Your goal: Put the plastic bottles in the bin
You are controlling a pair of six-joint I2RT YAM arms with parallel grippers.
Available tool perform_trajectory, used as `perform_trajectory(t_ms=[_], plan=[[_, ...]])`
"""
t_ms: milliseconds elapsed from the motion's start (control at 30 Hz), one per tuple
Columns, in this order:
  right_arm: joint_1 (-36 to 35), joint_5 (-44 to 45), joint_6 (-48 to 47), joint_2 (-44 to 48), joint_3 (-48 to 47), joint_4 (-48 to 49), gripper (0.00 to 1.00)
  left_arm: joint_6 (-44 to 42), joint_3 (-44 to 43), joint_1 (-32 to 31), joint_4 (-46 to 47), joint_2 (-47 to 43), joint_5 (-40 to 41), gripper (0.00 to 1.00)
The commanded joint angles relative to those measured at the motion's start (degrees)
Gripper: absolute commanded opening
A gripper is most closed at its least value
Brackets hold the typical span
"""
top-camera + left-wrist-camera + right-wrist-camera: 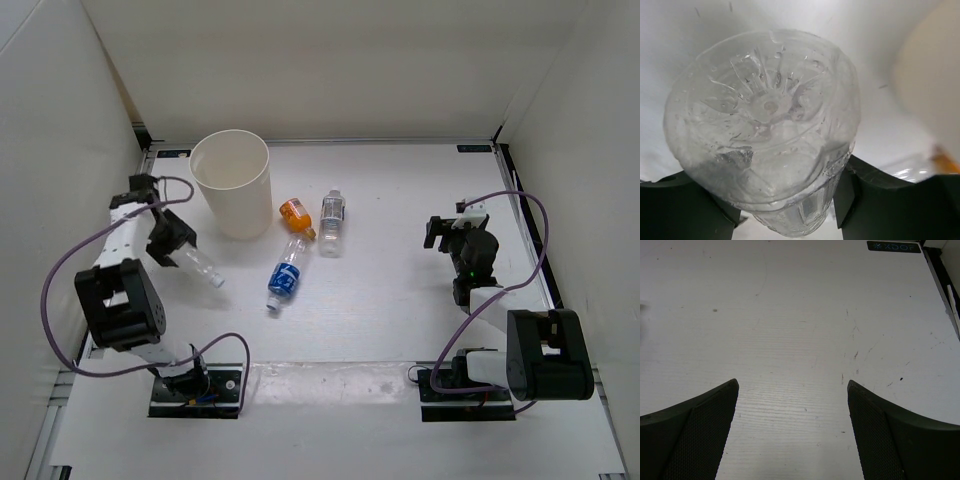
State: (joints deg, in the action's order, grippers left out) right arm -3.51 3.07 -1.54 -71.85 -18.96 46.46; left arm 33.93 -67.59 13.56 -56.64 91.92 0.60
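Currently the left claw [180, 250] is clamped on a clear bottle [203, 267], just near and left of the bin [240, 215]. On the counter [400, 200] right of the bin lie an orange bottle [296, 213], a pale-labelled bottle [332, 222] and, nearer, a blue-labelled bottle [286, 275]. The right claw [792, 385] hangs wide open on the right.
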Motion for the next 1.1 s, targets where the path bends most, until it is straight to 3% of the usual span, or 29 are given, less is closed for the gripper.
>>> perform_trajectory(t_ms=[0, 133, 300, 567, 667, 833, 1067], plan=[[0.0, 0.8, -0.2, 0.1, -1.3, 2.2, 0.9, 1.0, -8.0, 1.8, -1.0, -8.4, 3.3, 0.61], [-0.1, 0.7, -0.2, 0.0, -1.3, 2.1, 0.9, -0.4, -15.9, 2.0, 2.3, -15.0, 6.1, 0.61], [0.1, 0.7, -0.2, 0.0, -1.3, 2.2, 0.9, -0.1, -28.1, 1.7, 5.6, -14.0, 5.8, 0.61], [0.0, 0.9, -0.2, 0.2, -1.4, 2.1, 0.9, 2.5, -46.6, -2.4, 12.3, -2.2, 4.6, 0.61], [-0.1, 1.0, -0.2, 0.0, -1.3, 2.1, 0.9, 0.5, -58.1, -6.0, 11.5, 4.0, 5.5, 0.61], [-0.2, 1.0, -0.2, 0.1, -1.3, 2.0, 0.9, -2.8, -65.9, -11.4, 9.2, 11.6, 7.3, 0.61], [-0.2, 0.9, -0.1, 0.1, -1.4, 2.0, 0.9, -9.3, -64.6, -18.1, 5.8, 14.5, 12.9, 0.63]])
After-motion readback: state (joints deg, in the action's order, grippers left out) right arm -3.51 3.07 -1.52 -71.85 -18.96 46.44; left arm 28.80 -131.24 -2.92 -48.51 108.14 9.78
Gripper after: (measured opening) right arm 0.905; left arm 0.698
